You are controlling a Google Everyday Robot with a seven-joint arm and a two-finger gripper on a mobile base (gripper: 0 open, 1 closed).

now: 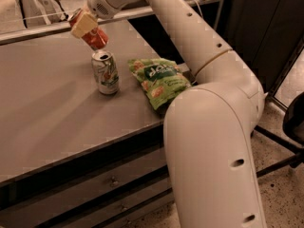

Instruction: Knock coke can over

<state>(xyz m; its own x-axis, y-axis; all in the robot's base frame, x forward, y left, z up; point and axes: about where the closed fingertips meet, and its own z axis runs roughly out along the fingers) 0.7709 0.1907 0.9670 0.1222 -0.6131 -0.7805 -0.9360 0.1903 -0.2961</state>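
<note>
The coke can [94, 36], red-orange with a silver top, is held tilted in the air above the table [42, 103], its top pointing up and left. My gripper [84, 24] is shut on the coke can at the far end of the long white arm [190, 42]; a tan finger pad [83, 23] covers the can's middle. The can hangs just above and behind a white-and-green soda can [105, 72], which stands upright on the table.
A green chip bag [159, 80] lies flat on the table to the right of the white-and-green can, near the table's right edge. My white upper arm is at the table's front right. Drawers [95, 189] run below the tabletop.
</note>
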